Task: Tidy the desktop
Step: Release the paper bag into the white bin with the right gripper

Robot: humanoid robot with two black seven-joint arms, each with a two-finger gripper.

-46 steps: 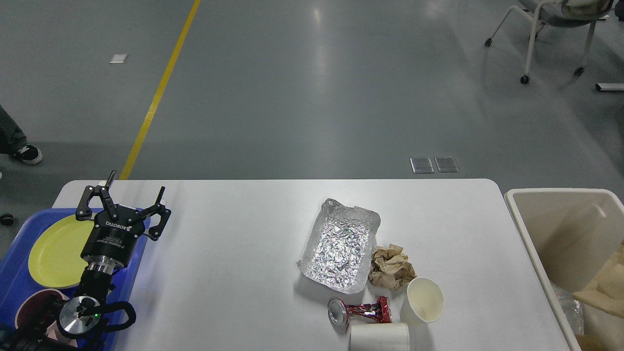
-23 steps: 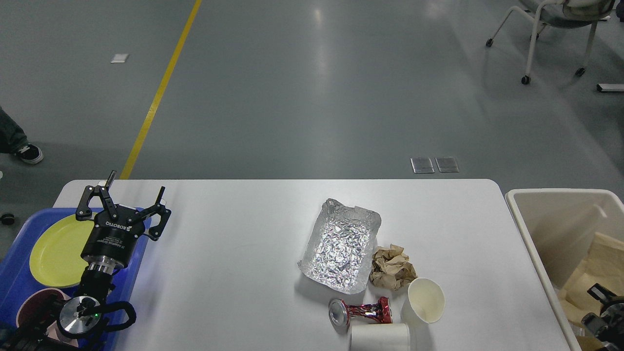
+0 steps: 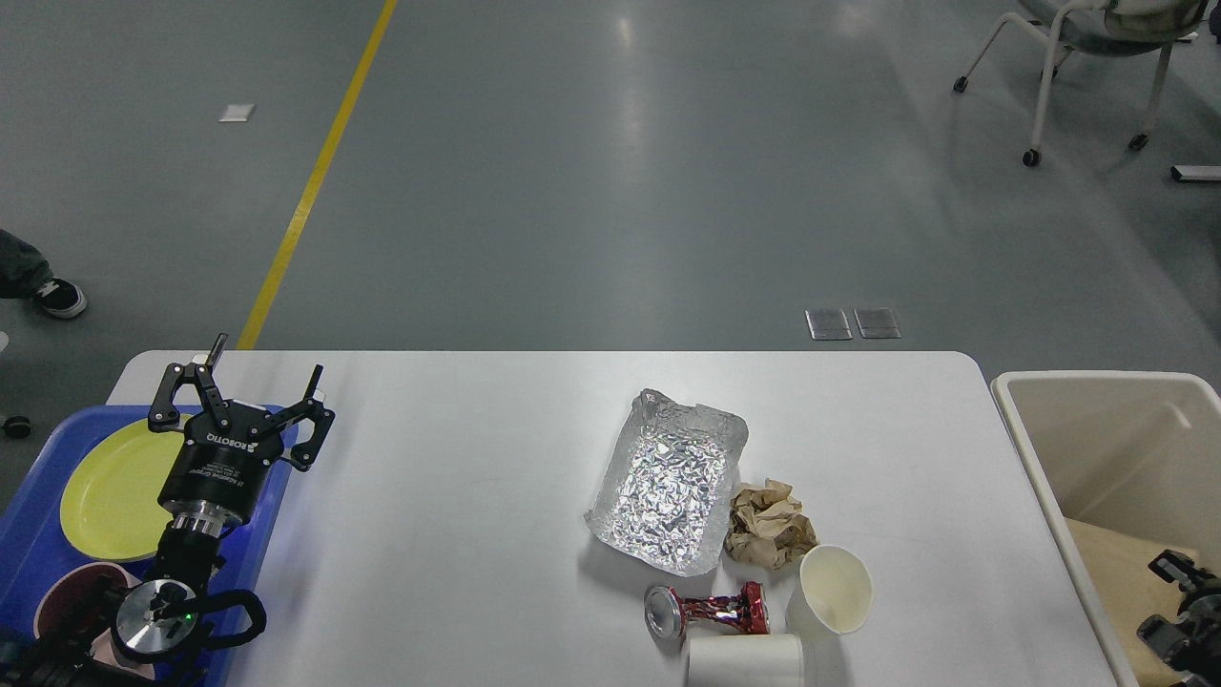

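The left gripper [image 3: 262, 367] hangs with fingers spread and empty over the blue tray [image 3: 38, 534] at eight o'clock; the right gripper [image 3: 1178, 611], at four o'clock over the beige bin [image 3: 1087, 386], is too dark to judge. Between them, the desktop [image 3: 458, 496] carries a foil tray [image 3: 668, 491], crumpled paper [image 3: 768, 523], crushed can [image 3: 706, 611] and two paper cups [image 3: 835, 590].

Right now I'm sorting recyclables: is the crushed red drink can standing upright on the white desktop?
No, the crushed red drink can lies on its side on the white desktop, silver end facing left.
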